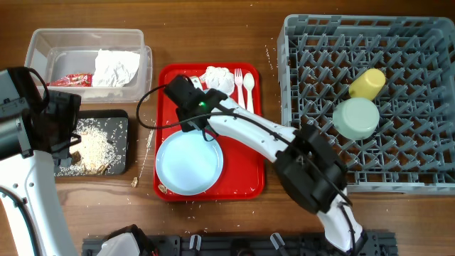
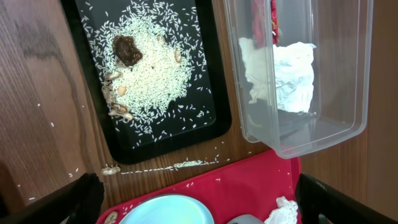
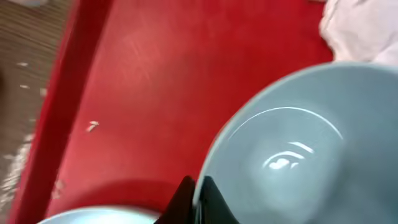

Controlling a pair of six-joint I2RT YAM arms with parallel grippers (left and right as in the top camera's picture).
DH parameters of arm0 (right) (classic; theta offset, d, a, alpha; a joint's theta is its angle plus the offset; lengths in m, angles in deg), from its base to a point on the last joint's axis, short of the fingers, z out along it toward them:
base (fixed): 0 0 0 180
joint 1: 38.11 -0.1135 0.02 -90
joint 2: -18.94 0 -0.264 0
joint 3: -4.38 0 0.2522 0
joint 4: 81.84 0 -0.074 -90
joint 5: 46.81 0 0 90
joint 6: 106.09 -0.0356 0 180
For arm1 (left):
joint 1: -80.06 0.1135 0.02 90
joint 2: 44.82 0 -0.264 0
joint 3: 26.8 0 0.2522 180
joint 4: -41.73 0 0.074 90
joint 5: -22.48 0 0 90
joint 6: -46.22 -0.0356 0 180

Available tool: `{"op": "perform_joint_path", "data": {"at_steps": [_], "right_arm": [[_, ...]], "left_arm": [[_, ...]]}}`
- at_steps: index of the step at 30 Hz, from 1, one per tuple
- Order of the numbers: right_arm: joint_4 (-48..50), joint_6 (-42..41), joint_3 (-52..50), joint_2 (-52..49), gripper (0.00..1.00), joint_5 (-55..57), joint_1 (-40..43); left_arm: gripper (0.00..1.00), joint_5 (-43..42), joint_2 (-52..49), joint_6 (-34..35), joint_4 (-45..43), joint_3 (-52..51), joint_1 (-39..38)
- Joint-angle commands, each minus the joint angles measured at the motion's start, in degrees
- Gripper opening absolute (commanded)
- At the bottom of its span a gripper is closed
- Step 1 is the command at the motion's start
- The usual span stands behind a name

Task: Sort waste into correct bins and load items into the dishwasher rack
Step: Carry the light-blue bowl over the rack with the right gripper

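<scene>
- Both jaws of the right gripper (image 3: pixel 198 202) pinch the cup (image 3: pixel 292 143) by its rim, above the red tray (image 3: pixel 143 81).
- Best to lift it level, clear of the plate (image 1: pixel 188 165), then stand it between free rack (image 1: pixel 288 107) pegs.
- Left gripper (image 2: pixel 202 198) hangs spread wide near the black tray (image 2: pixel 214 93).

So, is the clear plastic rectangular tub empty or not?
Not empty. The clear plastic rectangular tub holds a crumpled white paper napkin and a small red wrapper; the overhead and left wrist views show both inside.
</scene>
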Motion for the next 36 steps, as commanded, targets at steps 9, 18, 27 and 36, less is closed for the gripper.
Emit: {"op": "perform_joint_path", "data": {"at_steps": [9, 18, 27, 36], "right_arm": [[-23.6, 0.7, 6.1, 30.1, 0.04, -5.0, 23.1], [-40.7, 19.1, -1.8, 33.8, 0.05, -39.0, 40.0], [-31.2, 29.5, -20.3, 33.8, 0.04, -67.6, 47.4], [-31.2, 36.7, -33.8, 33.8, 0.04, -74.2, 56.8]], "left_arm": [[1.00, 0.0, 0.0, 0.3, 0.0, 0.7, 0.2], [1.00, 0.0, 0.0, 0.3, 0.0, 0.7, 0.2], [1.00, 0.0, 0.0, 0.3, 0.0, 0.7, 0.2], [1.00, 0.0, 0.0, 0.3, 0.0, 0.7, 0.2]]}}
